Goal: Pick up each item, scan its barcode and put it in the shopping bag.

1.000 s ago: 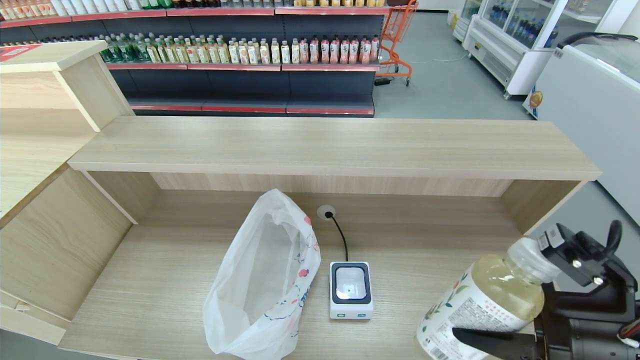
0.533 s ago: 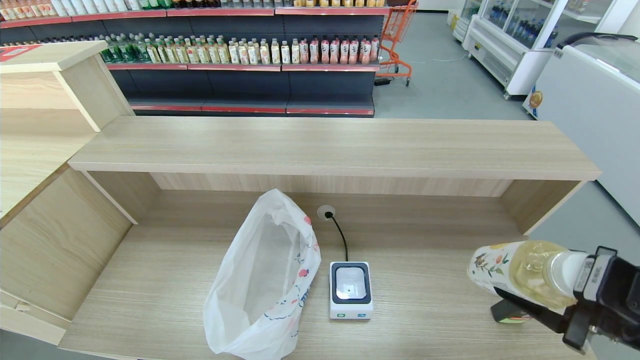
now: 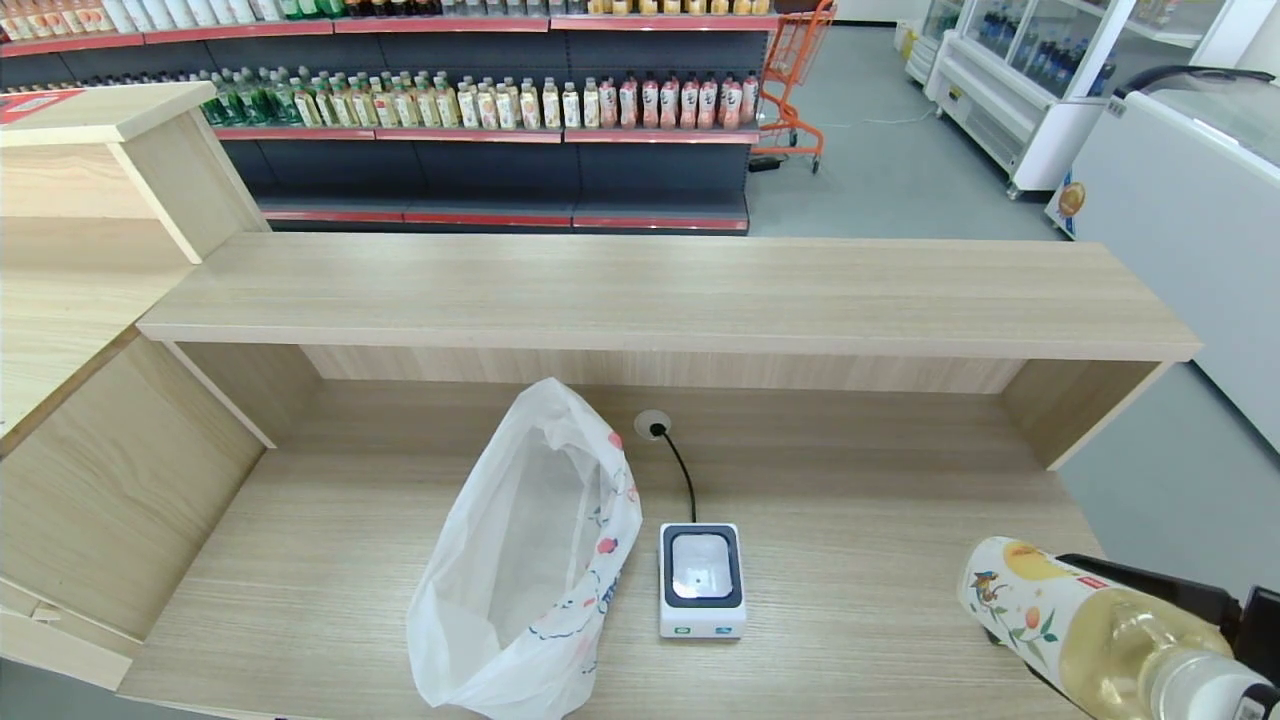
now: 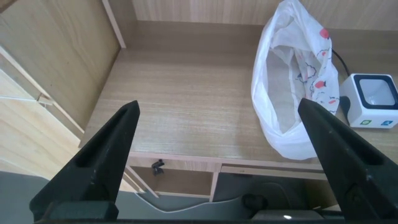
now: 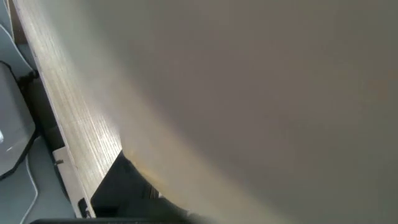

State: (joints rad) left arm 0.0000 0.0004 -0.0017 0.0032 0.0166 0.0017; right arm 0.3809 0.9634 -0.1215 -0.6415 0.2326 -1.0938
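At the near right corner of the bench [image 3: 880,560], the right fingers [image 3: 1150,587] grip the bottle [image 3: 1090,630], likely to carry it to the scanner [image 3: 701,580]. It lies almost flat, bottom pointing left and away, cap near. The left fingers [image 4: 112,149] hang wide apart, empty. Farther off, the shopping bag [image 3: 530,560] stands open.

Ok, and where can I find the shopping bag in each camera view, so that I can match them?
Head view: the shopping bag stands open on the counter, low centre, just left of the scanner.
Left wrist view: the shopping bag stands right beside the scanner.
Right wrist view: too blurred to tell; a strip of counter shows.
Shared landmark: the scanner, in the head and left wrist views.
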